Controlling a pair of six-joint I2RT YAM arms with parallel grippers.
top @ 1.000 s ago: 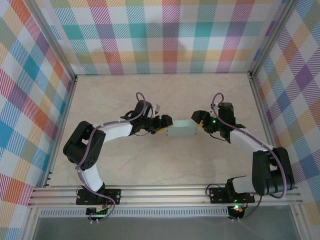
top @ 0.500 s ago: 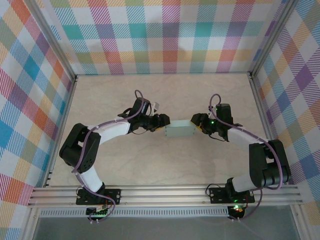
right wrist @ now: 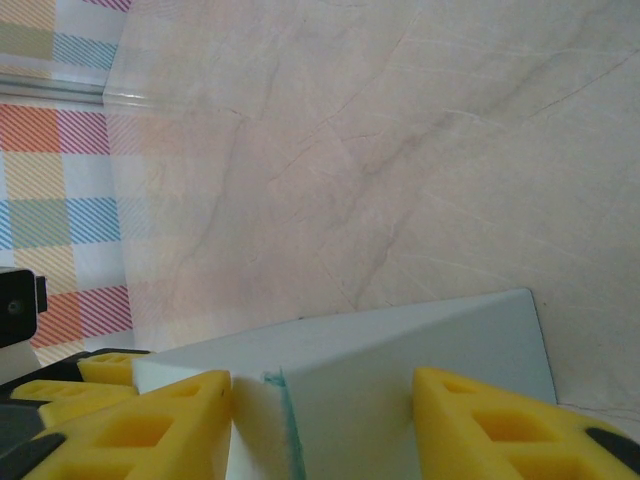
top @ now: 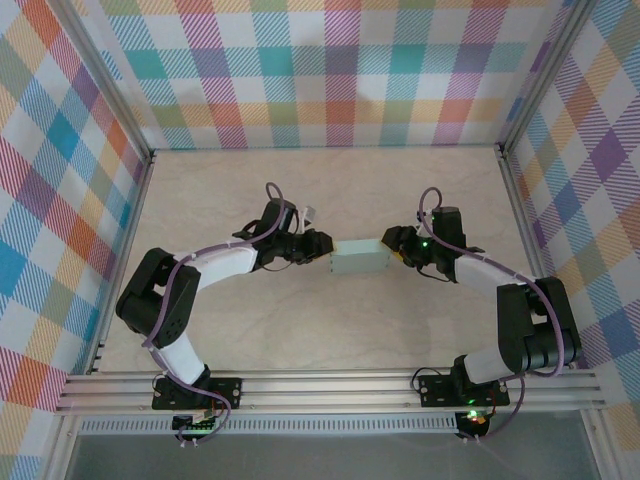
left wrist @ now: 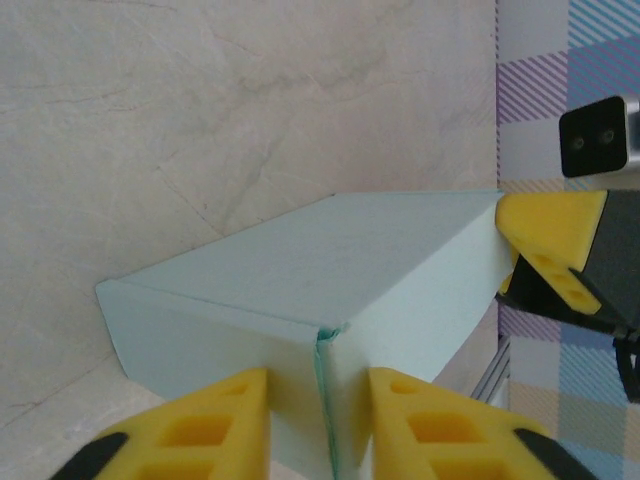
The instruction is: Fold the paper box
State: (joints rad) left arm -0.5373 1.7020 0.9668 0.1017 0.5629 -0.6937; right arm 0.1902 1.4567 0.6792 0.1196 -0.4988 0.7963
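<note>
Box (top: 361, 262) sits mid-desk (top: 300, 330), folded up into a small block. It lies flat btwn the two arms, long side running L to R. L fingers (left wrist: 200, 435) are at its L end: narrow, nipped onto the corner right at the seam. R fingers (right wrist: 480, 420) are at the R end, approx half wide, w/ the box end sat btwn them and both touching it. Gripping or just resting there? Can't tell. Plaid walls (top: 340, 70) stand round the desk.
</note>
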